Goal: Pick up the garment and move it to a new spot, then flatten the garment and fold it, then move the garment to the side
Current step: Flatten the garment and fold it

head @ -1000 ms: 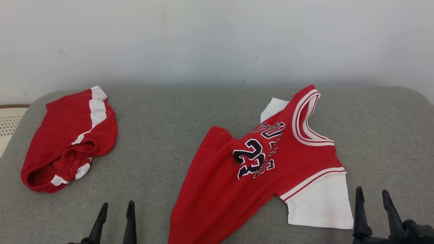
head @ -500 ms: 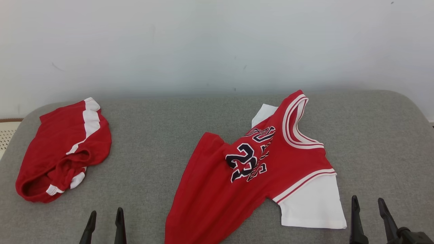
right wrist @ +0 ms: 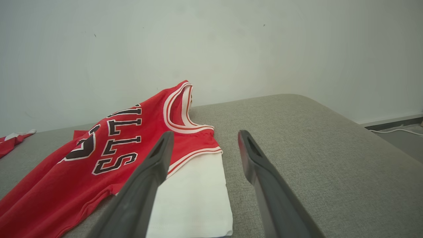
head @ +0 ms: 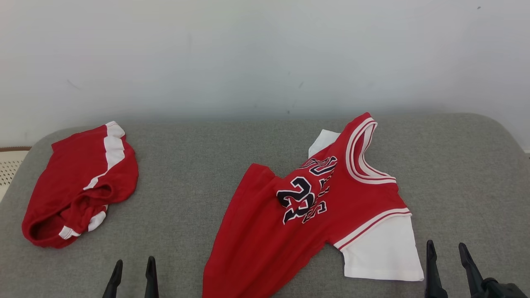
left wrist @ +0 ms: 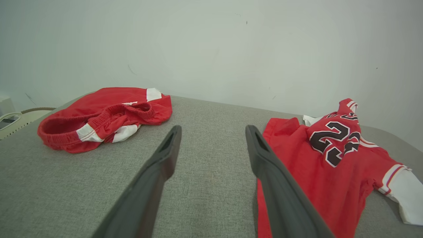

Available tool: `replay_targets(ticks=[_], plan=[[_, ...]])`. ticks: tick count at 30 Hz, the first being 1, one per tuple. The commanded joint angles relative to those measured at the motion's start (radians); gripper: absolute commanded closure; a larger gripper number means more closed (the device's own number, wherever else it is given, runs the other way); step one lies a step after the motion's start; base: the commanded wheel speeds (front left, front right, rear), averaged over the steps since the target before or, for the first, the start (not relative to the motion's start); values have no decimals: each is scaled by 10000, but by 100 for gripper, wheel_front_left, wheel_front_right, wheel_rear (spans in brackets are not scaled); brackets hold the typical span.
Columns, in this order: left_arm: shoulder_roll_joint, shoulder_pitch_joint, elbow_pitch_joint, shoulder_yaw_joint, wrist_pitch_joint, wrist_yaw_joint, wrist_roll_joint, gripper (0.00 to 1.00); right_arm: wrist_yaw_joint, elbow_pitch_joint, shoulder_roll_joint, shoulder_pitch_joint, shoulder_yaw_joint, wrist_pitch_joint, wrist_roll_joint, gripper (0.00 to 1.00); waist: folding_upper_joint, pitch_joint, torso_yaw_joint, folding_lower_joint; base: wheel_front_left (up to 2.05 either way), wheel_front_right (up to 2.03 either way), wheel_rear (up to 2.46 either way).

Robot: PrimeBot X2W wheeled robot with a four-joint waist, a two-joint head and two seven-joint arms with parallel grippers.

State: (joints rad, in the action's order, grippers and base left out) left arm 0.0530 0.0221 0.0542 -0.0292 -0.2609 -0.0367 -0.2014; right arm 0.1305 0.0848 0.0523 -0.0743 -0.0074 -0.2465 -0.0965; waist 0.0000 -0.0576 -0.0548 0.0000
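A red jersey [head: 314, 211] with white sleeves and a dark "23" lies rumpled on the grey cushion [head: 207, 165], right of centre, its hem running off the near edge. The jersey [left wrist: 330, 165] also shows at the right of the left wrist view, and the jersey [right wrist: 125, 145] fills the left of the right wrist view. My left gripper [head: 133, 265] stands open at the bottom, left of the hem, holding nothing. My right gripper [head: 446, 250] is open just right of the white sleeve [head: 381, 252], empty too.
Crumpled red shorts [head: 78, 182] with white stripes lie at the cushion's far left; the shorts [left wrist: 102, 115] sit ahead-left of my left fingers. A white wall [head: 265, 54] rises behind. Bare grey cushion lies between the two garments and right of the jersey. A pale perforated object [head: 8, 165] sits beyond the left edge.
The whole head picture has shifted, so the camera has moved. Both garments lie as before, and both grippers stay open, showing a little lower in the picture.
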Motion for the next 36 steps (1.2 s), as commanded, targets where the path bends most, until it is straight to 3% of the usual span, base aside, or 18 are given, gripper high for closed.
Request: replay_targets(ticks=[1, 18, 28, 36], plan=[[-4, 202, -37, 1, -51, -8, 2, 0, 4, 28, -17, -131, 19, 5, -28, 0, 0, 2, -4, 0, 0, 0, 0], [-11, 157, 41, -12, -51, 75, 64, 0, 4, 124, -25, -156, 9, 21, -72, 0, 0, 36, 16, 0, 0, 0, 0], [-9, 150, 1082, -1433, 22, 869, 31, 0, 4, 903, 99, 152, -454, 443, -172, 0, 0, 201, 205, 0, 0, 0, 0], [-19, 148, 2034, -2431, 27, 1126, -254, 0, 4, 1991, 207, 424, -645, 785, -204, 0, 0, 410, 281, 0, 0, 0, 0]])
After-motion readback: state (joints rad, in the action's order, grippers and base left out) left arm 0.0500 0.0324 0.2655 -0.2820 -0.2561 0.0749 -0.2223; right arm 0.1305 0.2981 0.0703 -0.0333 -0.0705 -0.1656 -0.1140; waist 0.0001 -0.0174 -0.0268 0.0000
